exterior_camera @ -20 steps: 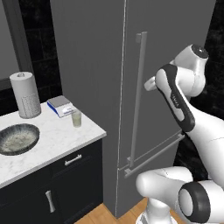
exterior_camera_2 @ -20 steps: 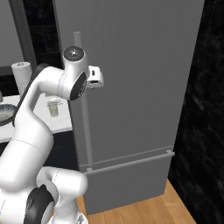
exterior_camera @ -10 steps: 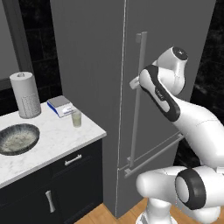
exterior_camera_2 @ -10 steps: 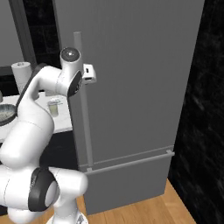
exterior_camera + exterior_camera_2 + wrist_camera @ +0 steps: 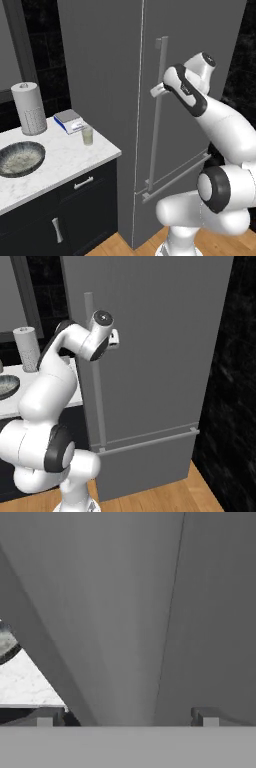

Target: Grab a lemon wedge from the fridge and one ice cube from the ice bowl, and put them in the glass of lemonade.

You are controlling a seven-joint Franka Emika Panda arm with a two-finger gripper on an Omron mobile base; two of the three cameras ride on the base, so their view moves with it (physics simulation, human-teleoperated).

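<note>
Dark navy cabinets and a white marble counter [image 5: 60, 160] are sitting to the left of the tall flat grey fridge [image 5: 105, 100], whose door is closed, so the tiny lemon wedge is presumably inside it. On the counter, the small clear glass of pale lemonade [image 5: 88, 135] is standing near the corner, just beside a small blue and white box [image 5: 70, 121]. The wide shallow dark speckled ice bowl [image 5: 20, 158] is lying further left, and a white paper towel roll [image 5: 30, 108] is standing behind it.

The white arm is reaching toward the long vertical bar handle [image 5: 159, 100] of the fridge, with the gripper [image 5: 157, 91] at the bar's upper part. In the hand view the two dark finger tips [image 5: 45, 719] are standing well apart, with the handle running up between them, so the claw is released and straddling the bar, not yet clamped.

Opening the fridge appears to be the step in hand. The next move likely calls for closing the fingers on the handle, then pulling outward along the door's arc.
</note>
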